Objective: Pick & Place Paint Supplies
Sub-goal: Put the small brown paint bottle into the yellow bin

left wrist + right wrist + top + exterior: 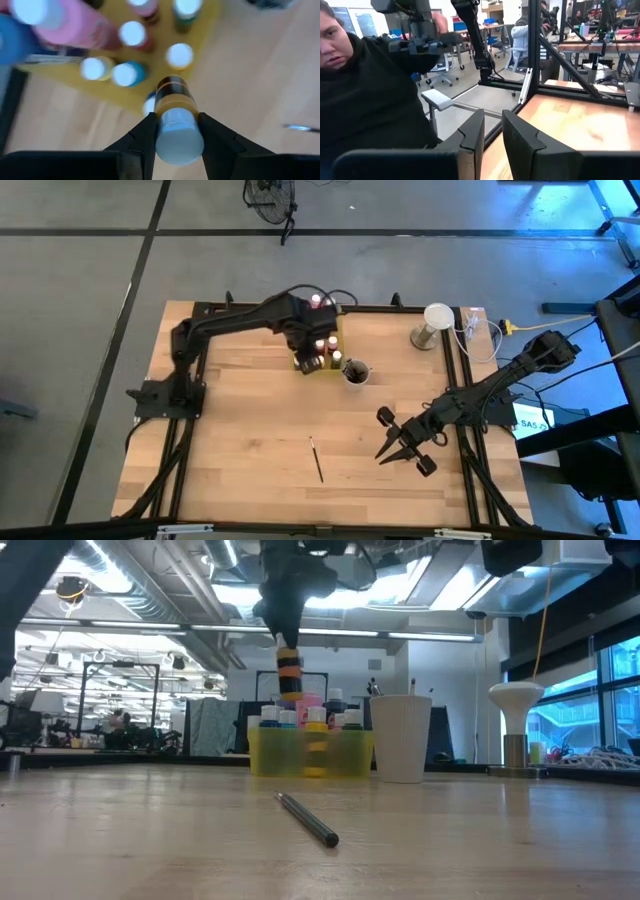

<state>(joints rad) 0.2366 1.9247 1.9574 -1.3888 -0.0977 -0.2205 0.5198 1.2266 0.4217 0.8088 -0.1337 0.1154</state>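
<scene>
Yellow-and-black bottle [175,102], translucent yellow tray [310,752]

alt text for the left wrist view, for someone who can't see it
The left gripper holds a yellow paint bottle by its white cap above the yellow tray, where other paint bottles stand. Wooden table lies beneath.
</scene>
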